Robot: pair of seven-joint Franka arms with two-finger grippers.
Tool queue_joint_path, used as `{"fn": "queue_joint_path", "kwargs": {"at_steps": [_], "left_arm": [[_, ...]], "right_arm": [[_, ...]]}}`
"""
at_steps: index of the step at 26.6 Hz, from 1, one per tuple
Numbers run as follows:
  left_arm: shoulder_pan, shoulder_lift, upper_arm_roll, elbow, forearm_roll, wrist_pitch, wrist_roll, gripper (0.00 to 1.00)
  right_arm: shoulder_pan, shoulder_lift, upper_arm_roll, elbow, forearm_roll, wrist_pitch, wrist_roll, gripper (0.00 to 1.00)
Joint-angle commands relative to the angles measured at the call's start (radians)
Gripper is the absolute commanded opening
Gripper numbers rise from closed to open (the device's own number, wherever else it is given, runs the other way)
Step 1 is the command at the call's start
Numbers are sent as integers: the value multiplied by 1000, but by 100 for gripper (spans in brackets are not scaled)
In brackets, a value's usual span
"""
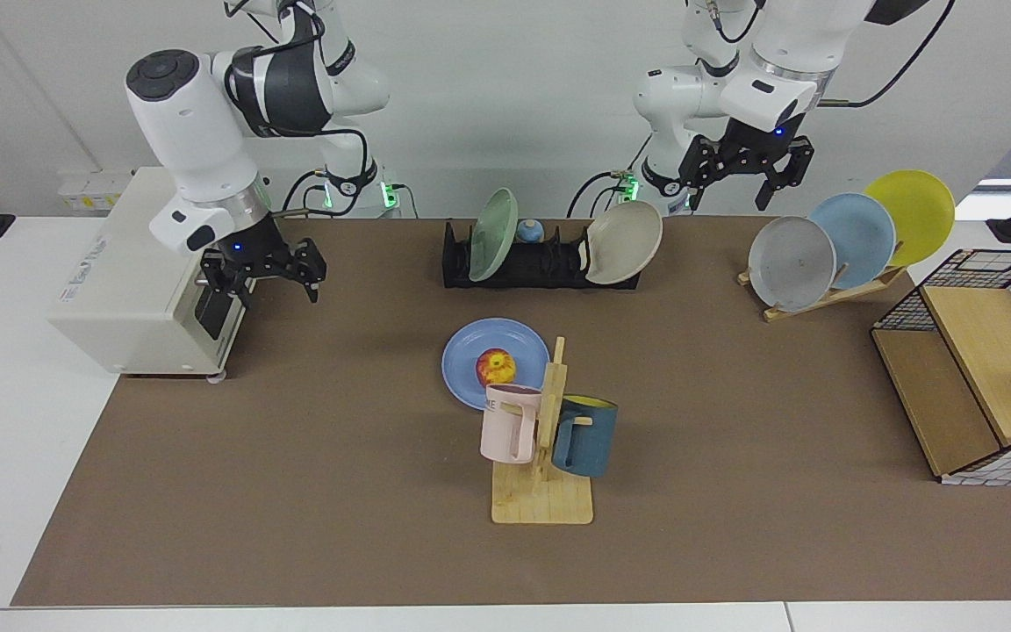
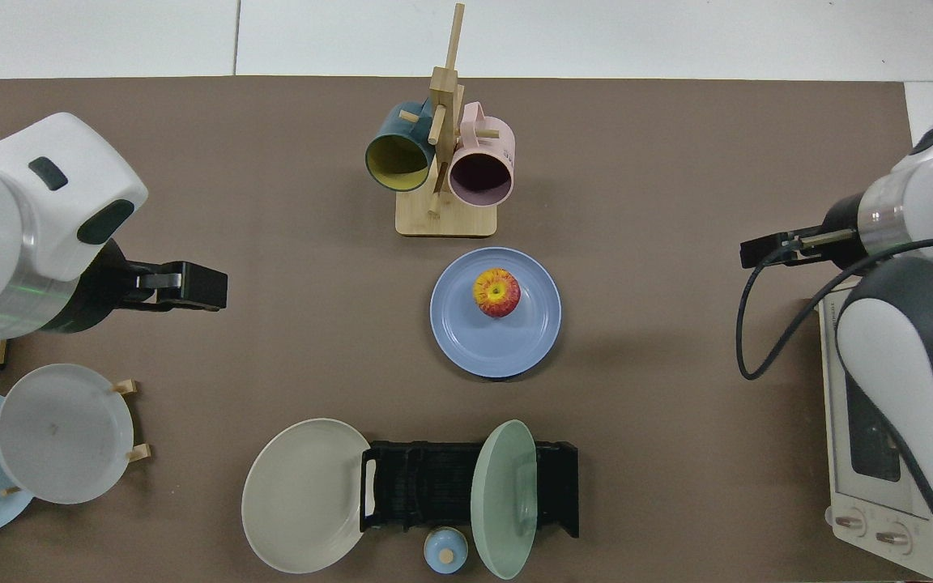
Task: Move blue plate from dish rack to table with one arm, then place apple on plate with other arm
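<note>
Writing: pink mug shows the letters "ME" near its rim; print on the side of the toaster oven is too small to read.
Blue plate: lies flat on the brown mat of the table, between the dish rack and the mug tree; holds the apple.
Apple: red with yellow patches, sits on the blue plate toward the mug-tree side, stem end up in the top view.
Dish rack: black, slotted; green plate stands on edge in one end, beige plate leans at the other end, middle slots bare. A small blue lidded jar stands just behind it.
Mug tree: wooden; pink mug and dark teal mug hang on either side.
Wooden plate stand: holds a grey plate, a pale blue plate and a yellow plate, overlapping.
Wire basket: lies on its side at the table edge, wooden panels showing.
Right gripper: hangs in front of the toaster oven door, well apart from the blue plate; jaws spread, nothing between them.
Left gripper: hangs above the table between the dish rack and the plate stand; jaws spread, holding nothing.
</note>
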Motion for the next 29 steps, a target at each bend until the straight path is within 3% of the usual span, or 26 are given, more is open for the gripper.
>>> {"fn": "queue_joint_path", "kwargs": {"at_steps": [1,9,19,29], "left_arm": [[15,-8,-8,7,4,-8,8,100],[15,-8,-10,6,4,-5,11,100],[20,-8,-5,7,4,-10,9,100],[26,-8,-10,5,4,-7,15,100]], "right_arm": [[-29,-63,17,-14,-10,-109,-25,100],[-26,-142,22,-72,-35,-168,-16,100],[-31,-137,25,-62,-96,-149,-25,100],[-34,-131,23,-59,-78,-106,-18,100]]}}
